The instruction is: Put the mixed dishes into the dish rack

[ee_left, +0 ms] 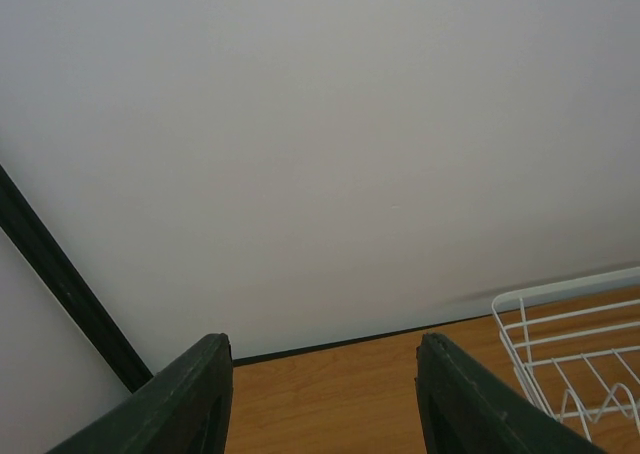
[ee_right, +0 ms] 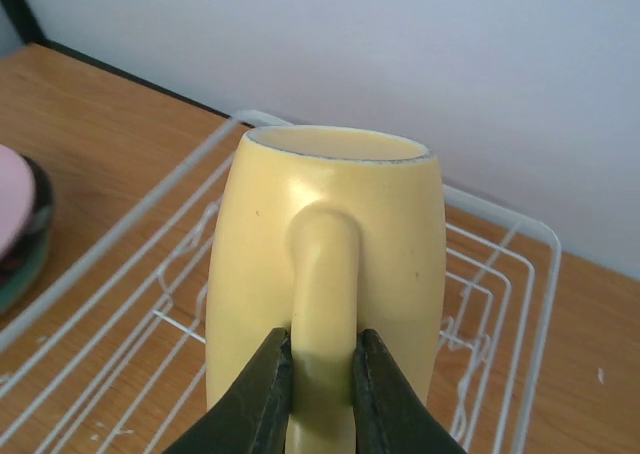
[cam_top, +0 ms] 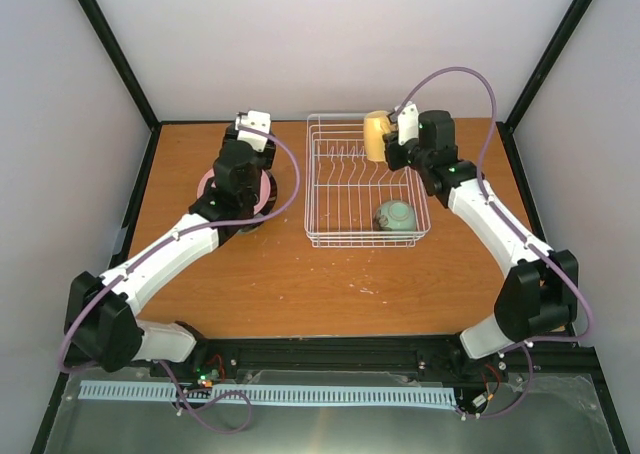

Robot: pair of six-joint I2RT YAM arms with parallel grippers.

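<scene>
The pale yellow mug (cam_top: 376,136) hangs over the back right part of the white wire dish rack (cam_top: 340,236). My right gripper (ee_right: 322,374) is shut on the mug's handle (ee_right: 324,274), with the mug's mouth facing away towards the back wall. A mint green bowl (cam_top: 396,215) lies in the rack's front right corner. Left of the rack, a pink plate (cam_top: 209,186) tops a stack with a dark-rimmed plate (ee_right: 32,242) below it, mostly hidden under my left arm. My left gripper (ee_left: 325,394) is open and empty, raised and pointing at the back wall.
The wooden table (cam_top: 300,284) is boxed in by white walls with black corner posts (cam_top: 115,49). In the left wrist view the rack's near corner (ee_left: 570,354) lies to the right of the fingers. The rack's upright prongs (cam_top: 345,164) stand in a row in its middle.
</scene>
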